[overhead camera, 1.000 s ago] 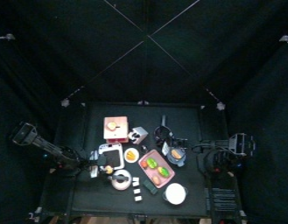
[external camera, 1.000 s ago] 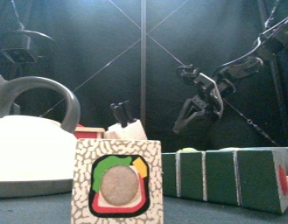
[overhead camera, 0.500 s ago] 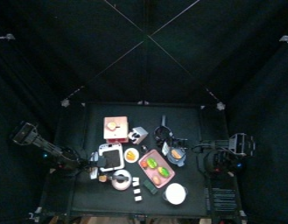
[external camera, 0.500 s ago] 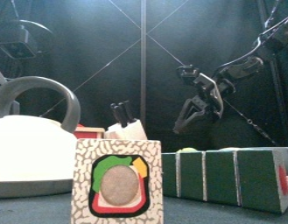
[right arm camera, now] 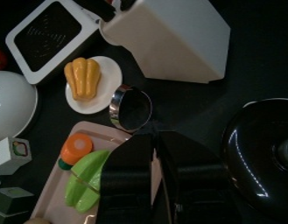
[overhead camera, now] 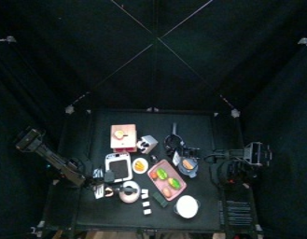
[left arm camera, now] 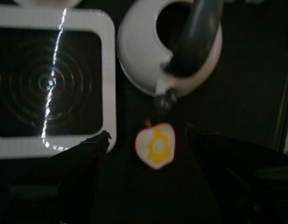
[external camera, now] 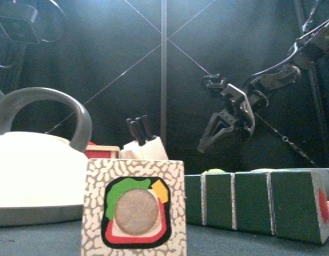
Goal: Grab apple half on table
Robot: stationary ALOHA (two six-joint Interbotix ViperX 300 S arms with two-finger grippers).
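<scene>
The apple half (left arm camera: 156,144), yellow flesh with a red rim, lies cut side up on the dark table (overhead camera: 89,140) beside the white kettle (left arm camera: 170,44). My left gripper (left arm camera: 156,166) hangs right over it, open, with one jaw on each side of the apple half and not touching it. In the top view this gripper (overhead camera: 102,188) is at the table's front left, next to the kettle (overhead camera: 127,193). My right gripper (right arm camera: 156,179) is shut and empty, held above a pink cutting board (right arm camera: 76,175). It also shows in the front view (external camera: 223,128).
A white square hob (left arm camera: 50,83) lies beside the kettle. Near the right gripper are a white knife block (right arm camera: 170,39), a plate of orange pieces (right arm camera: 90,77), a small metal cup (right arm camera: 132,107) and a black pot (right arm camera: 263,140). A patterned box (external camera: 133,205) stands at the front edge.
My left arm has swung toward the table's front, bringing its gripper beside the kettle. The right arm has not moved.
</scene>
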